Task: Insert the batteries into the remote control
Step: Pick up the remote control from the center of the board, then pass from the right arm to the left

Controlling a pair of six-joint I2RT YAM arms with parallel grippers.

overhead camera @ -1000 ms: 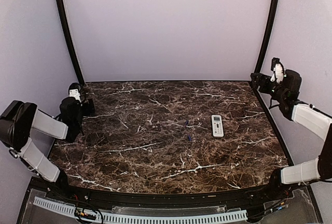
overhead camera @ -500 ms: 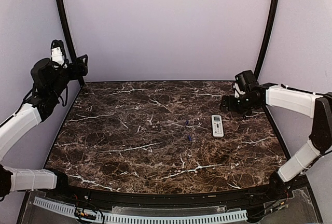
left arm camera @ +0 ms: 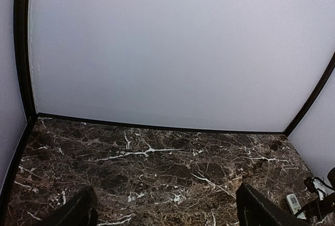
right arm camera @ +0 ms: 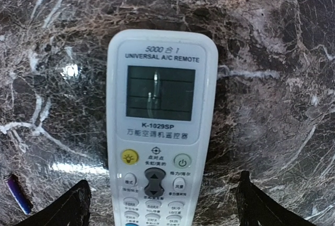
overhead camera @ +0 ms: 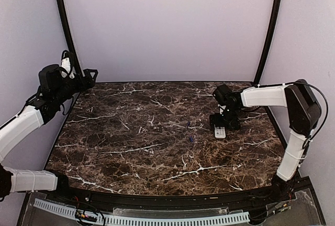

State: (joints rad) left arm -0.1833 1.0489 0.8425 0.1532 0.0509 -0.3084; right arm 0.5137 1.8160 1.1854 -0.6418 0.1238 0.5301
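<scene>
The right pincer (overhead camera: 226, 123) hangs just above the remote control (overhead camera: 220, 132). Its jaws are spread wide, with one finger off each long side of the face-up white body, and it grips nothing. The two batteries (overhead camera: 188, 124) lie on the bench (overhead camera: 131, 147) to this pincer's left, apart from the remote. The left pincer (overhead camera: 90, 75) is raised, wide open and empty, well away from them.

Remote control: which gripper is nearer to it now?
Right. The right gripper hovers open directly above the remote control; the left gripper is open, raised by the far left corner of the table.
</scene>
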